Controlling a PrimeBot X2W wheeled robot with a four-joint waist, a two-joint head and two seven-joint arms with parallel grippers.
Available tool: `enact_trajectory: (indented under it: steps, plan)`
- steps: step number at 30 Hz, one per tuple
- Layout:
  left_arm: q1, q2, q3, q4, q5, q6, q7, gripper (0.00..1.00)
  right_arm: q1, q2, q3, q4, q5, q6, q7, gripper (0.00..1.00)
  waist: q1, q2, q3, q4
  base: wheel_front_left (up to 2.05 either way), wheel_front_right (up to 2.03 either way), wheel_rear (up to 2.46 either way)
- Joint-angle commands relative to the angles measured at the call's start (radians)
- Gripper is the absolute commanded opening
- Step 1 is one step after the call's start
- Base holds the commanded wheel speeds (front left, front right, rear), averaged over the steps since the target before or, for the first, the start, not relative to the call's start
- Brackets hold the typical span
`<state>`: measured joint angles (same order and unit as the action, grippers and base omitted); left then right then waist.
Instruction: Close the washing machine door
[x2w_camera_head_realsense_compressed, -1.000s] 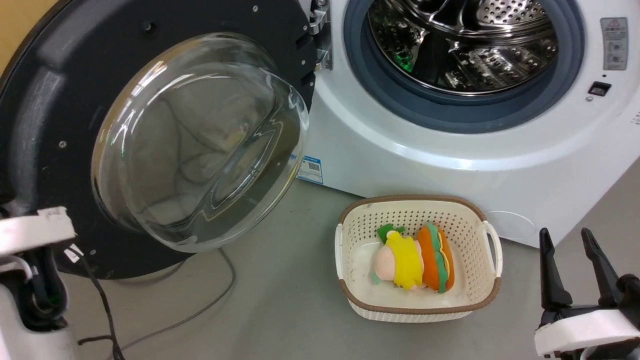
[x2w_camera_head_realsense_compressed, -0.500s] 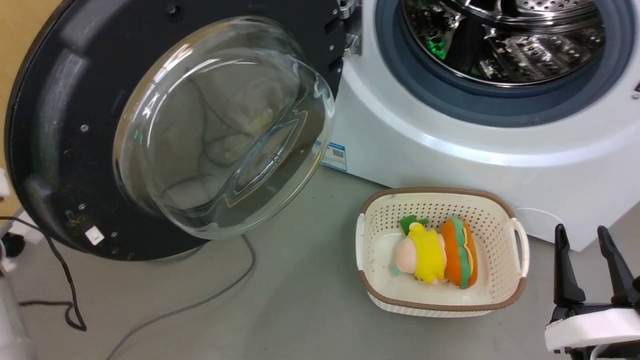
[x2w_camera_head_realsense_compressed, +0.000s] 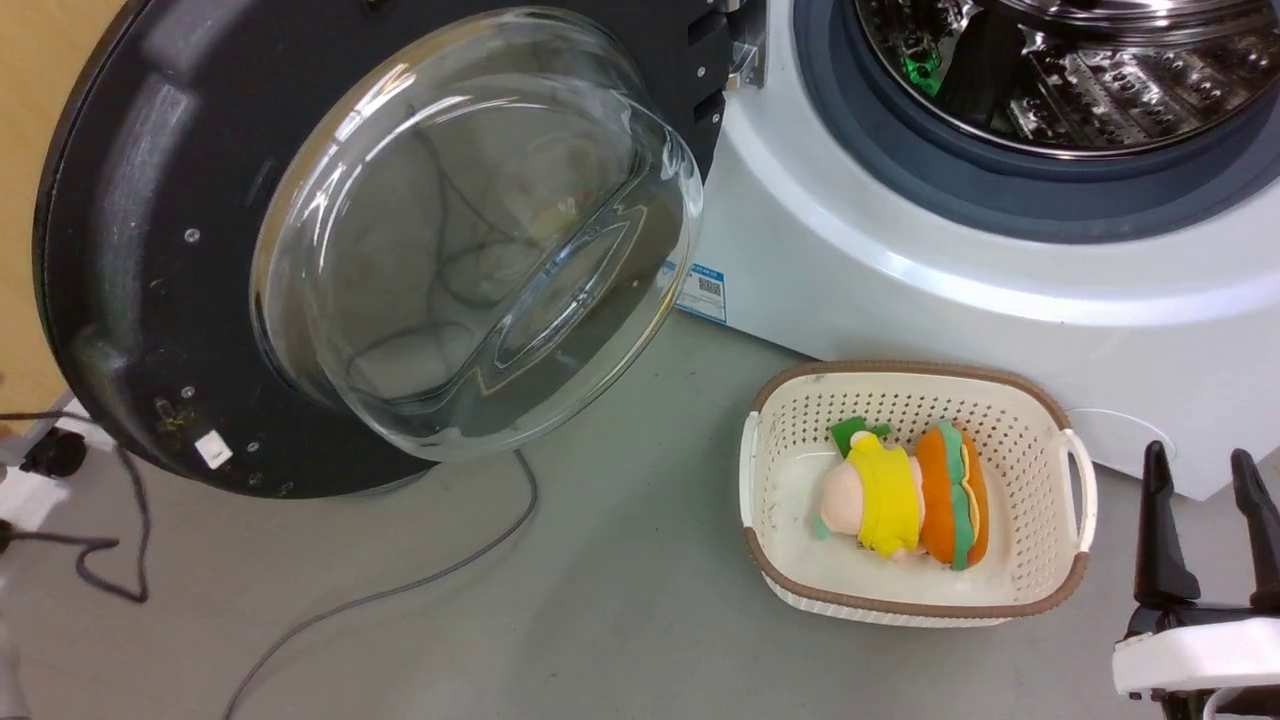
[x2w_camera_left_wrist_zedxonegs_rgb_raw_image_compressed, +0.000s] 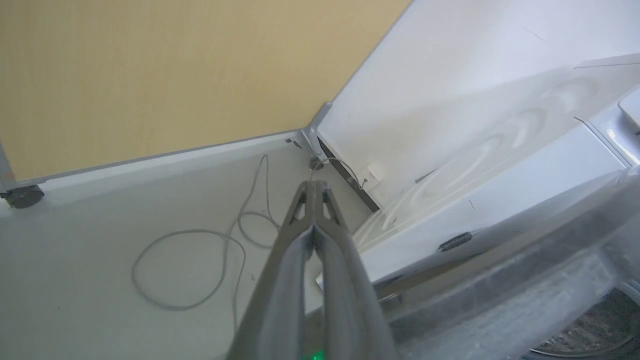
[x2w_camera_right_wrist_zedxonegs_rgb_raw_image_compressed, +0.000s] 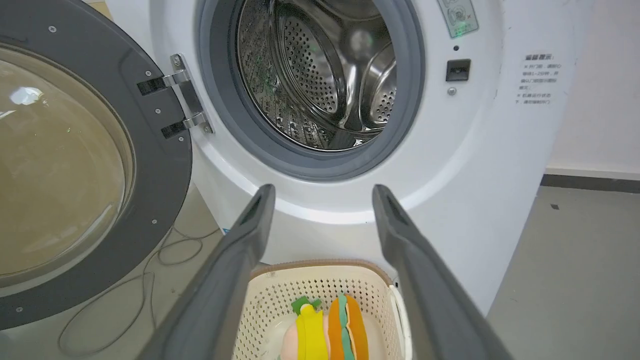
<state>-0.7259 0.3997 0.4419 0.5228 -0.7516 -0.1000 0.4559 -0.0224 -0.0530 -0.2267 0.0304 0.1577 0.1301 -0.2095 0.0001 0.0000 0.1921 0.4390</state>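
Right gripper (x2w_camera_right_wrist_zedxonegs_rgb_raw_image_compressed: 322, 190) spread wide, washing machine door (x2w_camera_head_realsense_compressed: 130, 250) hanging open

Right gripper sits low, its two dark fingers well apart and gripping nothing, just beside the cream basket (x2w_camera_head_realsense_compressed: 905, 372) with its plush toys (x2w_camera_head_realsense_compressed: 885, 500). Over to the left gripper (x2w_camera_left_wrist_zedxonegs_rgb_raw_image_compressed: 314, 186): fingers pressed together, empty, aimed at a grey cable (x2w_camera_left_wrist_zedxonegs_rgb_raw_image_compressed: 133, 272) looped on the floor (x2w_camera_left_wrist_zedxonegs_rgb_raw_image_compressed: 75, 240) beside the white washing machine (x2w_camera_head_realsense_compressed: 900, 290). Out front, the door is swung right back on its hinge (x2w_camera_right_wrist_zedxonegs_rgb_raw_image_compressed: 186, 97), glass bowl bulging outward, and the steel drum (x2w_camera_right_wrist_zedxonegs_rgb_raw_image_compressed: 320, 75) is uncovered.
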Motion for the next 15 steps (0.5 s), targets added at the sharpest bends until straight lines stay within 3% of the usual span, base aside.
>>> enact_trajectory:
  steps: [1,15]
  plan:
    - [-0.021,0.007,-0.016,0.000,-0.037,-0.008,0.045,0.00,-0.017,0.002,-0.010,0.005,0.008,0.001,-0.010,1.00,-0.0001,0.0000,0.004,0.006,0.00,0.00,0.00]
    - [0.095,0.066,-0.232,-0.171,-0.308,-0.024,0.330,0.00,-0.025,0.003,-0.044,0.007,0.019,0.001,-0.039,1.00,-0.0001,0.0000,0.031,0.060,0.00,0.00,0.00]
